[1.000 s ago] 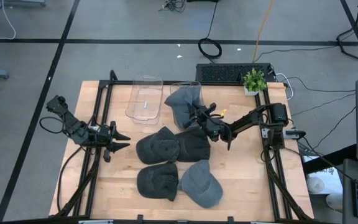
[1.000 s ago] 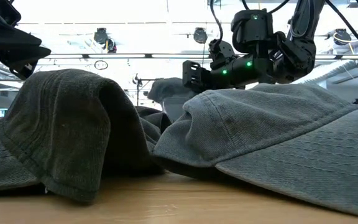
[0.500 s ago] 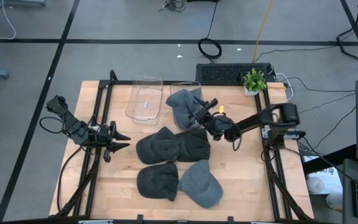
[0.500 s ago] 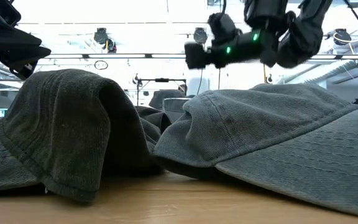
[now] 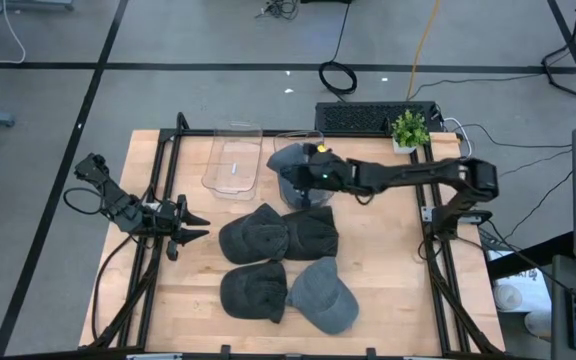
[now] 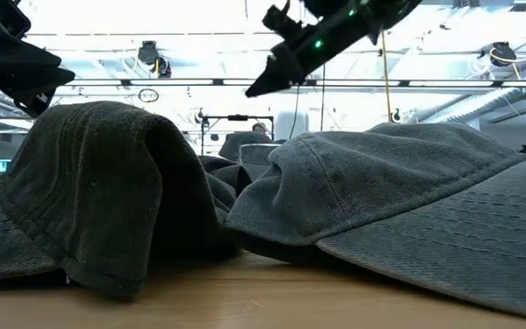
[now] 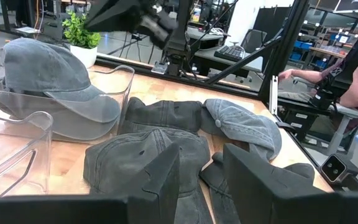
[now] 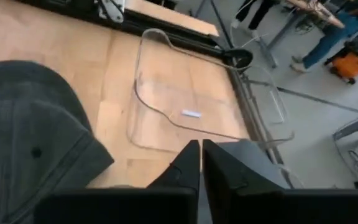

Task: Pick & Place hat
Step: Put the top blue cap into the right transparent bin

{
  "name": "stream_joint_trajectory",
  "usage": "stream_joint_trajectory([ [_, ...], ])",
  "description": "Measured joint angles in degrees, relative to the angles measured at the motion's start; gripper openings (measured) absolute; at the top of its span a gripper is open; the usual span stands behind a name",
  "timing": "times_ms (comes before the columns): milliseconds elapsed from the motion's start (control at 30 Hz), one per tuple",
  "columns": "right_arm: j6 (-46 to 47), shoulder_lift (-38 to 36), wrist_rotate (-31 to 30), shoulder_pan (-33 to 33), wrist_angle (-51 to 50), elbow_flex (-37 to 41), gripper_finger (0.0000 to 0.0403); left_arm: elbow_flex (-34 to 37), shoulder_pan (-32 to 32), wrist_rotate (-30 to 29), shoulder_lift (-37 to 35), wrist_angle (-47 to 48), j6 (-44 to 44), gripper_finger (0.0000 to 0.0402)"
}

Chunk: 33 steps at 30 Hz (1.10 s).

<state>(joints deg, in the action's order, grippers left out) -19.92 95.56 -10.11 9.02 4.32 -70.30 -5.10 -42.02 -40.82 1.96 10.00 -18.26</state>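
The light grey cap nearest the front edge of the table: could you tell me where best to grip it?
Probably by the brim of the light grey cap, coming from above. It lies flat and thin toward the table's front edge, clear of the dark cap beside it, whereas the crown is rounded and soft.

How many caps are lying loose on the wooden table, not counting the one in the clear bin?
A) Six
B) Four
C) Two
B: the high view shows four caps grouped in two rows on the table, while a fifth hat sits in the clear bin under the right hand.
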Motion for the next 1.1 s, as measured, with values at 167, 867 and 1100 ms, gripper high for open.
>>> stream_joint_trajectory([
  [167,1.3,6.9,2.7,3.3,3.8,-0.2,0.0001,0.0,0.0,0.0,0.0,0.2,0.0,0.0132],
  [867,-1.1,10.7,-16.6,4.0,5.2,-1.3,0.0,0.0,0.0,0.3,0.0,0.0,0.0,0.0132],
  [1100,3.7,9.2,-0.2,7.0,-19.0,-17.8,0.0,0.0,0.0,0.3,0.0,0.0,0.0,0.0132],
])
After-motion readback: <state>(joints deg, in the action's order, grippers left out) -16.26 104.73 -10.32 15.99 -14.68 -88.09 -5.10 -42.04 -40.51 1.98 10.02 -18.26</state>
